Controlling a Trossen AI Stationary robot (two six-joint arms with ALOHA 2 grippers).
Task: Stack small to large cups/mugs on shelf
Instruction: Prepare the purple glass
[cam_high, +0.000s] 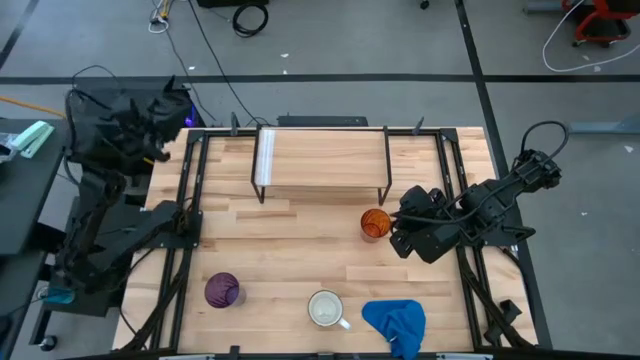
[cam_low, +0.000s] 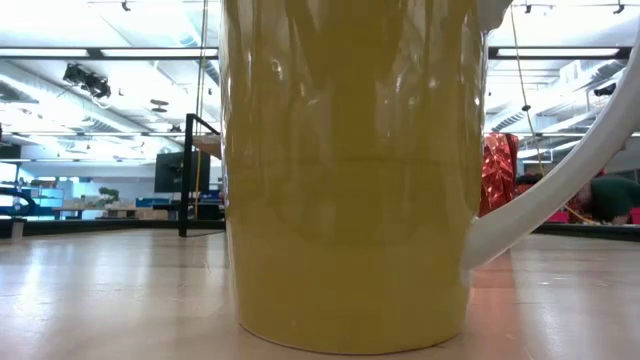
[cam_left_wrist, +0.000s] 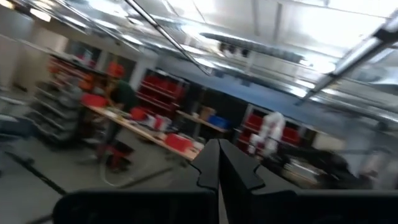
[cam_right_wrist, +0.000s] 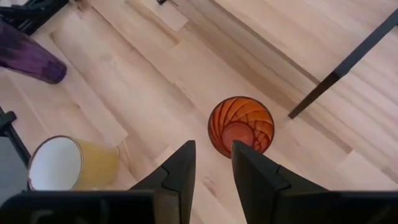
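Observation:
The orange cup (cam_high: 375, 223) stands upright on the table in front of the shelf (cam_high: 320, 158). My right gripper (cam_right_wrist: 212, 146) hovers open above it, slanting down, with nothing between its fingers. The purple tumbler (cam_high: 222, 290) stands near the table's front left. To its right stands the white mug (cam_high: 326, 309), yellowish outside (cam_right_wrist: 93, 167), which fills the low view (cam_low: 350, 180). My left gripper (cam_left_wrist: 219, 167) is shut and empty, drawn back beyond the table's far left corner (cam_high: 165, 112) and pointing out into the room.
A blue cloth (cam_high: 396, 322) lies crumpled at the front right, beside the mug. The shelf's black wire legs (cam_right_wrist: 348, 62) stand just behind the orange cup. Black frame rails (cam_high: 185, 250) run along the table's left and right sides. A person (cam_left_wrist: 121, 93) is far off in the room.

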